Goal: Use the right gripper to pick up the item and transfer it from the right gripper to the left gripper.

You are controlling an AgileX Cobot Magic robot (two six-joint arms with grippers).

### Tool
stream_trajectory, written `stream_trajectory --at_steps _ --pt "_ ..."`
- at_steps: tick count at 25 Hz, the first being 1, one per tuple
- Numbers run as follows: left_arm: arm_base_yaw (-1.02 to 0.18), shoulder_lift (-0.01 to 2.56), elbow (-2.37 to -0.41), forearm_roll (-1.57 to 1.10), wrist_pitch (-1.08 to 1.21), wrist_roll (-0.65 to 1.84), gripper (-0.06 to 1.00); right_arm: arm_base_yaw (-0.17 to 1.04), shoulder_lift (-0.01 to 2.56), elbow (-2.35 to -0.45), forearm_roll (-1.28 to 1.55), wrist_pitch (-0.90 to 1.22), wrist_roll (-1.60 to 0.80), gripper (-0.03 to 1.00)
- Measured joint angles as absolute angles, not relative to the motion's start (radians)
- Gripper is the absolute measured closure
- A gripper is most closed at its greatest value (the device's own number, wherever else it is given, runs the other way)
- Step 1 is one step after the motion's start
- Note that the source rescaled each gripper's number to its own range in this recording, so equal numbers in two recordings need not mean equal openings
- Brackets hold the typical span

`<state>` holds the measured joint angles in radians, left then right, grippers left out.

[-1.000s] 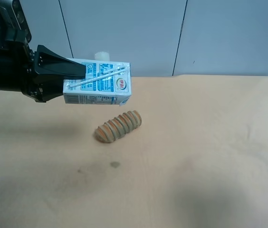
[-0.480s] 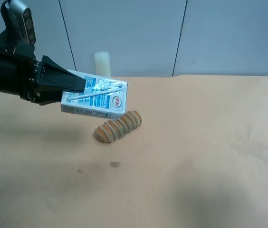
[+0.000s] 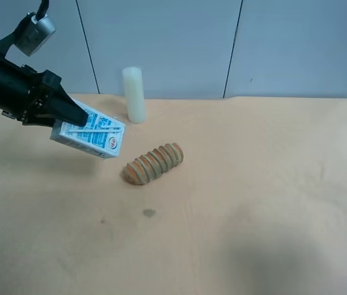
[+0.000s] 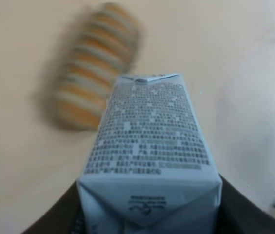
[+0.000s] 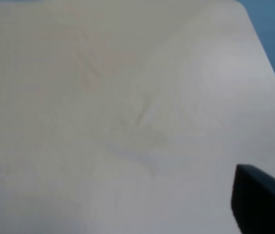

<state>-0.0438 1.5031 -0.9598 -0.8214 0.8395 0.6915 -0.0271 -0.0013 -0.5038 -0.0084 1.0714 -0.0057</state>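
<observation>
Handover looks done: left tool [image 3: 78,118] is clamped on the milk carton [image 3: 90,136], held tilted above the worktop [image 3: 253,203] at far left, just left of the bread-like loaf [image 3: 154,163] and near the cream cylinder [image 3: 133,94]. Right tool [image 5: 127,229] is out of the high view; its wrist view shows fingers wide apart over bare worktop, nothing held. Next, judged: left arm sets the carton down or retreats. Count: one carton, one loaf, one cylinder, two tools.

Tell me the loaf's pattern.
The loaf is brown with pale ridged stripes across it; clearest in the exterior high view.
</observation>
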Motion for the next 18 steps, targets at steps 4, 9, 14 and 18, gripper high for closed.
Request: stream_trajectory --at_steps 4,9,14,18 --pt "-0.044 1.503 -0.974 -0.608 0.763 0.534 0.94 -0.027 -0.001 -0.504 -0.008 1.071 -0.006 0.04" --pt "-0.044 1.503 -0.974 -0.321 0.726 0.303 0.94 -0.027 -0.001 -0.504 -0.009 1.071 -0.006 0.04" --pt "-0.044 1.507 -0.974 -0.074 0.721 0.104 0.94 -0.027 -0.001 -0.504 -0.009 1.071 -0.006 0.04" --pt "-0.044 1.551 -0.977 0.039 0.731 0.024 0.94 -0.027 -0.001 -0.504 -0.009 1.071 -0.006 0.04"
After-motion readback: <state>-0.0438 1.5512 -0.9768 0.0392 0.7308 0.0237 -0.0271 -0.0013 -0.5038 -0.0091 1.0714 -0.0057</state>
